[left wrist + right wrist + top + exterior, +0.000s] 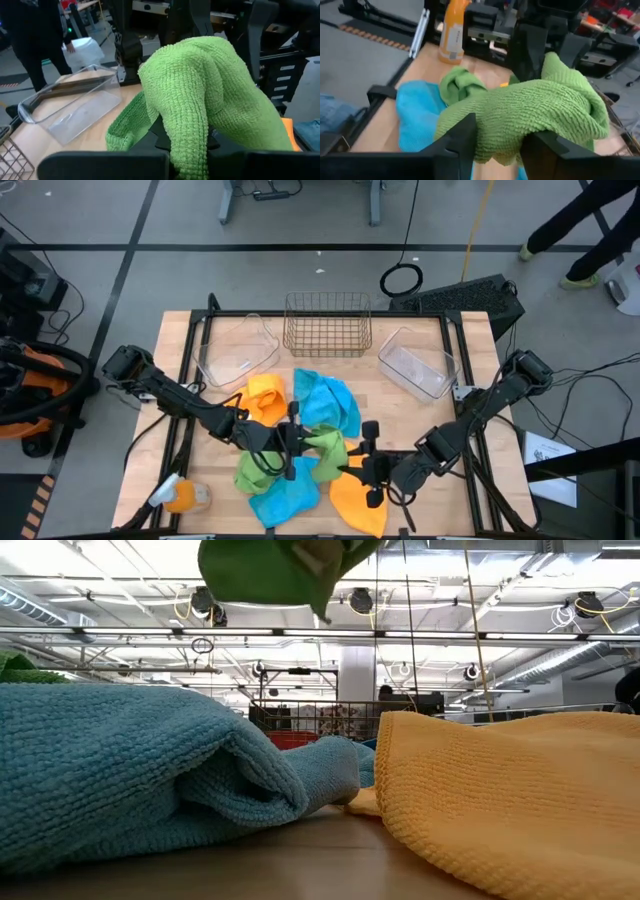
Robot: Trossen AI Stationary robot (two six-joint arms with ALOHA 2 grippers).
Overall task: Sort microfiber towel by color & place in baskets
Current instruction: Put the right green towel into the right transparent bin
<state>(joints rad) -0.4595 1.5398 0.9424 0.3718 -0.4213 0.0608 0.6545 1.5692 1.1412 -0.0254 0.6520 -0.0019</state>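
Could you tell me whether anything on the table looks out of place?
Yes: an orange bottle lies on its side at the table's near left corner, among no towels. The left clear bin also sits askew beside the wire basket. All three baskets look empty.

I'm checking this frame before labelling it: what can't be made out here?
- High view: the green towel covers where the two arms meet, hiding both grips.
- Low view: the blue towel and orange towel block nearly the whole table; only a strip of the wire basket shows.
- Left wrist view: one clear bin shows; the wire basket is cut off at the edge.
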